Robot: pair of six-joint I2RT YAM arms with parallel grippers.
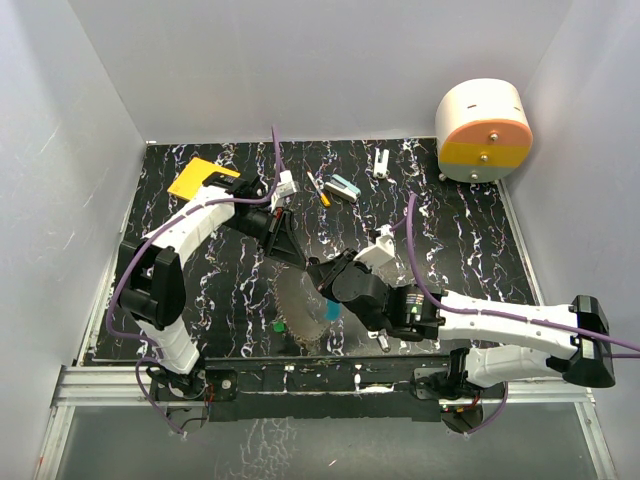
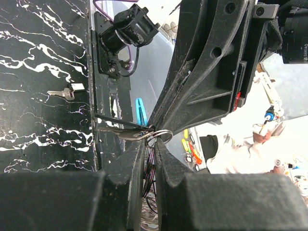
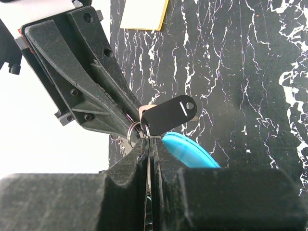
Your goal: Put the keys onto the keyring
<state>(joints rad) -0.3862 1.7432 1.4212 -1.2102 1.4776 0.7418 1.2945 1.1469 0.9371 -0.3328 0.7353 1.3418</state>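
Both end effectors meet tip to tip above the bench, their fingers closed at a small ring, with the keyring just beside them.

The large thin silvery keyring with a bright blue curved plastic arc [image 3: 190,153] lies just beside and below the right end effector [image 3: 149,142], close under the spot where it faces the left end effector [image 2: 150,144]. The left one's fingers are drawn nearly together, pinching a small silver split ring [image 2: 159,134] at their tips. The right one's fingers are pressed together at the same ring, beside a flat black plastic tag [image 3: 168,113]; what they pinch cannot be told. A green-headed key [image 1: 277,326] hangs with the keyring below both tips. A plain silver key [image 2: 65,93] lies on the bench.
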